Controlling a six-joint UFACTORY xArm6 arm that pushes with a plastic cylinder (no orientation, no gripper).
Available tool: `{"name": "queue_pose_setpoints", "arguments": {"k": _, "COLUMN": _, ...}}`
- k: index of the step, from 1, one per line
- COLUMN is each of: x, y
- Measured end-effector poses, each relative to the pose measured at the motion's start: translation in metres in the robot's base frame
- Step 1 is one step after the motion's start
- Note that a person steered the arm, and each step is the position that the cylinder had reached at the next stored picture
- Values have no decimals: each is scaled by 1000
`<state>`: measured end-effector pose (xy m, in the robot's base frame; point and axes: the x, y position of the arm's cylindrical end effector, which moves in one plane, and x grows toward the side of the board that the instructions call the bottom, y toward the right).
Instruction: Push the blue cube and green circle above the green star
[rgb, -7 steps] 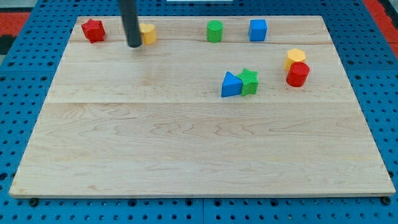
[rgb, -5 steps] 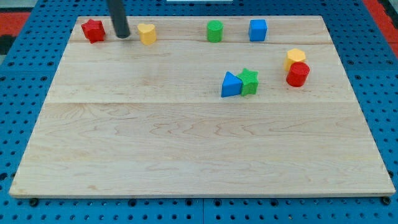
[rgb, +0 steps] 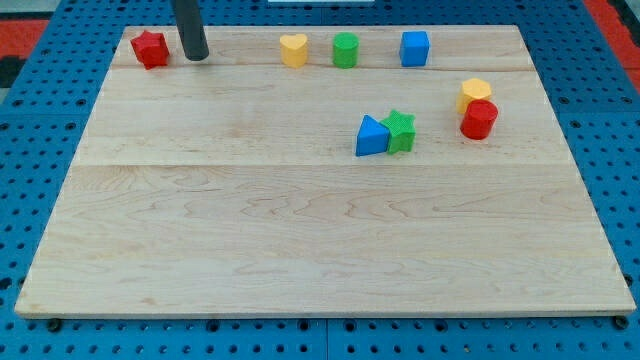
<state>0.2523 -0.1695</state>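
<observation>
Along the top edge of the wooden board (rgb: 300, 260), from the view's left: red star (rgb: 150, 48), then rod tip (rgb: 195, 57) just to its right, apart from it and well clear of the remaining blocks, then yellow heart (rgb: 293, 50), green circle (rgb: 345, 49) and blue cube (rgb: 414, 48) in a row. Lower, near board centre-right: blue triangle (rgb: 371, 137) touching green star (rgb: 400, 131) on its left side, below the gap between green circle and blue cube. At far right: yellow block (rgb: 476, 93) touching red block (rgb: 479, 119) beneath it. No claw fitted; arm ends in a plain rod.
</observation>
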Motion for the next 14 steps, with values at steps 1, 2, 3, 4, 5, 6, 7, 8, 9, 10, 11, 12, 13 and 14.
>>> {"name": "queue_pose_setpoints", "arguments": {"k": 1, "x": 4, "y": 26}}
{"name": "queue_pose_setpoints", "arguments": {"k": 2, "x": 31, "y": 107}}
{"name": "queue_pose_setpoints", "arguments": {"k": 3, "x": 34, "y": 183}}
{"name": "queue_pose_setpoints", "arguments": {"k": 4, "x": 37, "y": 224}}
{"name": "queue_pose_setpoints", "arguments": {"k": 5, "x": 37, "y": 255}}
{"name": "queue_pose_setpoints", "arguments": {"k": 6, "x": 37, "y": 305}}
{"name": "queue_pose_setpoints", "arguments": {"k": 7, "x": 6, "y": 377}}
{"name": "queue_pose_setpoints", "arguments": {"k": 8, "x": -46, "y": 351}}
{"name": "queue_pose_setpoints", "arguments": {"k": 9, "x": -56, "y": 303}}
{"name": "queue_pose_setpoints", "arguments": {"k": 10, "x": -9, "y": 313}}
{"name": "queue_pose_setpoints", "arguments": {"k": 11, "x": 36, "y": 258}}
{"name": "queue_pose_setpoints", "arguments": {"k": 12, "x": 56, "y": 261}}
{"name": "queue_pose_setpoints", "arguments": {"k": 13, "x": 8, "y": 252}}
{"name": "queue_pose_setpoints", "arguments": {"k": 14, "x": -49, "y": 236}}
